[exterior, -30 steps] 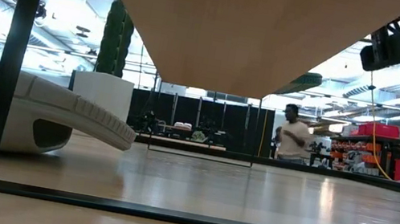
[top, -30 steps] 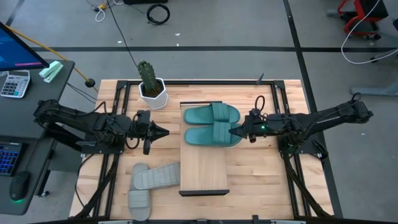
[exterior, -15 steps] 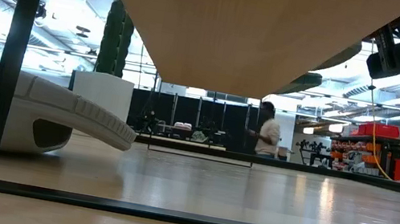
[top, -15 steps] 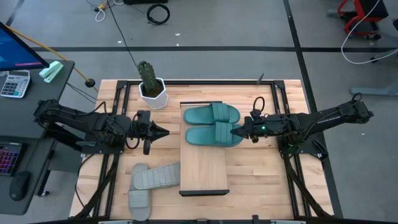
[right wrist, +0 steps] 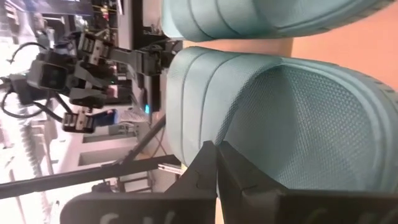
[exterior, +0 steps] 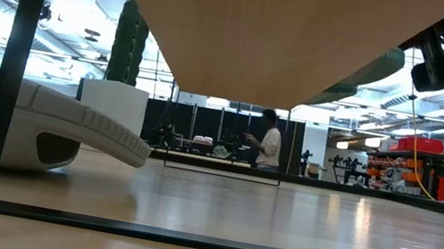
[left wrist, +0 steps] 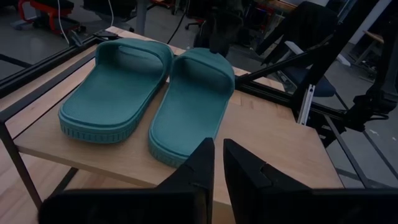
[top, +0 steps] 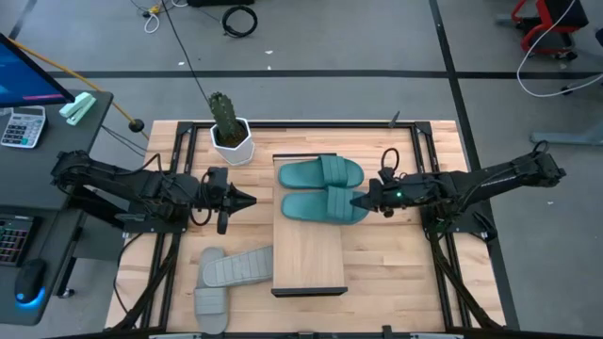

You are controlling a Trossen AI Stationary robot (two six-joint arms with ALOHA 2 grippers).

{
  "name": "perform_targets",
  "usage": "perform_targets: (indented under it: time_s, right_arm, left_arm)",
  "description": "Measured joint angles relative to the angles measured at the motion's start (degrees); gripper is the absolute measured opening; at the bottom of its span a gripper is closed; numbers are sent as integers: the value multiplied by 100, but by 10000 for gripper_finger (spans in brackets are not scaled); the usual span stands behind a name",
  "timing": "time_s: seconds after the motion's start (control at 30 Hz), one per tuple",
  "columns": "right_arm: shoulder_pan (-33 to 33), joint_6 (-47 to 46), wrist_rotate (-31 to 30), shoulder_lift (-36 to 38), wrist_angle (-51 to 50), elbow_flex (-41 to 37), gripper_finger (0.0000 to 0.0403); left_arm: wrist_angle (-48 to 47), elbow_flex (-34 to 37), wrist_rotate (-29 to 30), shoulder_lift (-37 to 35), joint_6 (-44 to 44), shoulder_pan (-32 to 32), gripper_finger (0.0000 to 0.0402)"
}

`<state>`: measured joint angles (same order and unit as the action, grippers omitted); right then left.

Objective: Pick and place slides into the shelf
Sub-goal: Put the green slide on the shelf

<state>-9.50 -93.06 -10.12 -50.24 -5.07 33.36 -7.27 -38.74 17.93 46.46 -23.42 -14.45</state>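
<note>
Resting side by side on the far half of the shelf (top: 309,259), the two teal slides (top: 321,188) are placed, while the two grey slides (top: 226,279) lie on the tabletop (top: 396,273) beside the shelf's near left corner, one angled across the other's end. The right end effector (top: 355,199) sits at the toe of the nearer teal slide with its fingers pressed together, holding nothing; whether the tips touch the rubber cannot be told. The left end effector (top: 252,200) hangs left of the shelf, fingers nearly together with only a slit between them, empty. Risk, as judged: a closed tip nudging the teal slide could shove it sideways along the board or skew it against its partner, crowding the free near half meant for the grey pair. The crossed grey slides may also drag each other when one is lifted.
</note>
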Motion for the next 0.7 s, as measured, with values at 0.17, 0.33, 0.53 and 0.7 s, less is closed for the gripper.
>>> perform_targets:
  time_s: [0.17,0.33,0.53,0.7]
  right_arm:
    - [2,7,25,0,62,0,0]
    - [2,61,70,0,201,0,0]
    - [2,157,171,0,299,0,0]
    - [7,162,169,-41,248,0,0]
  left_arm:
    - [0,0,0,2,0,-1,34]
    - [0,0,0,4,0,0,34]
    - [0,0,0,4,0,-1,40]
    - [1,0,0,4,0,0,34]
